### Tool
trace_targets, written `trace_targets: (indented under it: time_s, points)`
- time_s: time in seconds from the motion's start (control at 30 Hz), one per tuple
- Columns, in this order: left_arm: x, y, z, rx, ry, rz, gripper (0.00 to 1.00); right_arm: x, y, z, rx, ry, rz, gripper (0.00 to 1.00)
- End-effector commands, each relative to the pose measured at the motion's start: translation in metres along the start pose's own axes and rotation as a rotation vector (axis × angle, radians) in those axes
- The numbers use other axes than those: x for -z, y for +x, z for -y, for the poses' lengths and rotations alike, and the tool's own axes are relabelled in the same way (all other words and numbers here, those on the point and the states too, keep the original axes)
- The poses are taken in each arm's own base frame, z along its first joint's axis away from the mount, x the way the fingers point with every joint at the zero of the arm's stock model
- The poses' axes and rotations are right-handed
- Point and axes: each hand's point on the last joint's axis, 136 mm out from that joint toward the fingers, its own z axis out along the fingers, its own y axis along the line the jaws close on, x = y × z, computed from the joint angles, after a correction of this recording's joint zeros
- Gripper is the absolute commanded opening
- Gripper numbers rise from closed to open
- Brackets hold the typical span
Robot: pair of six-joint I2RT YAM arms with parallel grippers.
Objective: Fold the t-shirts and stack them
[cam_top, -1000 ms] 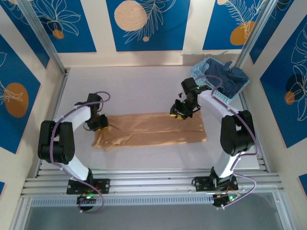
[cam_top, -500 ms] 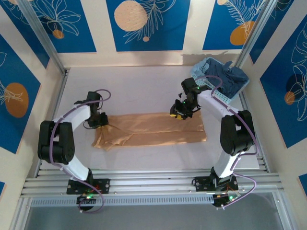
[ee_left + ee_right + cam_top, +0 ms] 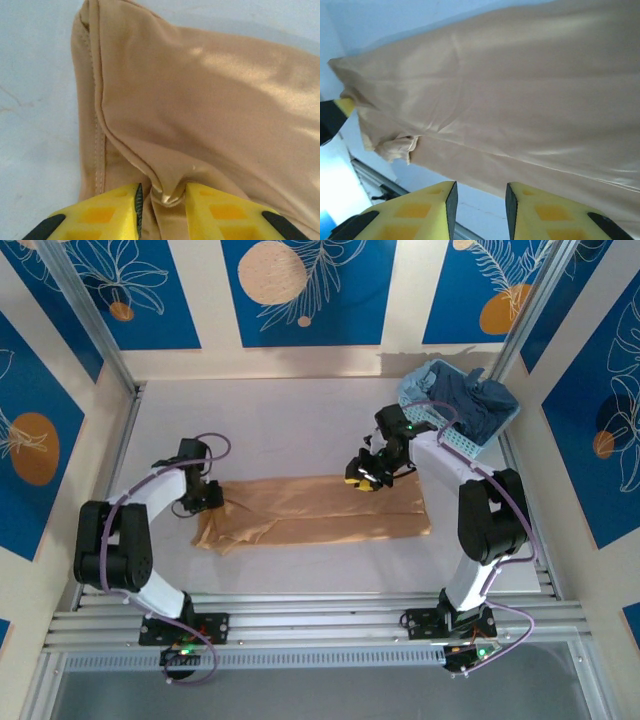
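Note:
The tan t-shirt [image 3: 320, 510] lies folded into a long strip across the middle of the table, plain side up. My left gripper [image 3: 208, 498] sits at its left end. In the left wrist view its yellow fingers [image 3: 112, 212] are still partly open around a ridge of the tan cloth [image 3: 200, 100], and the gripper [image 3: 162, 192] is low on the fabric. My right gripper [image 3: 362, 477] hovers over the strip's far edge, right of centre. It stands open [image 3: 481, 192] with nothing between the fingers, and the tan t-shirt [image 3: 520, 90] is spread beyond them. The dark blue t-shirt [image 3: 472, 405] is heaped in the basket.
The light-blue lattice basket [image 3: 462, 445] stands at the back right corner, close behind the right arm. White table [image 3: 280, 430] stretches behind the strip. Metal rails [image 3: 300, 615] run along the near edge and frame posts stand at both sides.
My right gripper has shifted a little left along the strip's far edge. The left gripper has stayed in place and its jaws have narrowed on the cloth. The shirt has barely moved.

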Motion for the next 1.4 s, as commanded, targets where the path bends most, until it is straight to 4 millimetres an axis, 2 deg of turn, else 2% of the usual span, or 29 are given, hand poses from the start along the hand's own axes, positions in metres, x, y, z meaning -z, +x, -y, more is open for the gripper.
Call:
trace_targets:
  time_s: [0.0, 0.2, 0.5, 0.73, 0.9, 1.37]
  points:
    - [-0.006, -0.005, 0.001, -0.011, 0.024, 0.010, 0.28, 0.004, 0.008, -0.020, 0.024, -0.097, -0.025, 0.35]
    - [-0.009, -0.005, 0.004, -0.009, 0.042, 0.008, 0.22, 0.003, 0.010, -0.017, 0.014, -0.087, -0.027, 0.35]
    - [0.008, -0.006, 0.002, -0.003, 0.027, 0.023, 0.00, 0.001, 0.005, -0.014, 0.005, -0.071, -0.022, 0.34]
    - [0.030, 0.006, -0.003, 0.049, -0.013, -0.063, 0.00, -0.001, 0.004, -0.010, 0.001, -0.059, -0.022, 0.34]
    - [0.039, 0.013, -0.001, 0.090, -0.029, -0.163, 0.00, -0.003, 0.005, -0.007, -0.004, -0.056, -0.034, 0.34]
    - [0.061, -0.016, 0.020, 0.089, -0.045, -0.350, 0.00, -0.005, 0.009, 0.000, -0.014, -0.049, -0.045, 0.33]
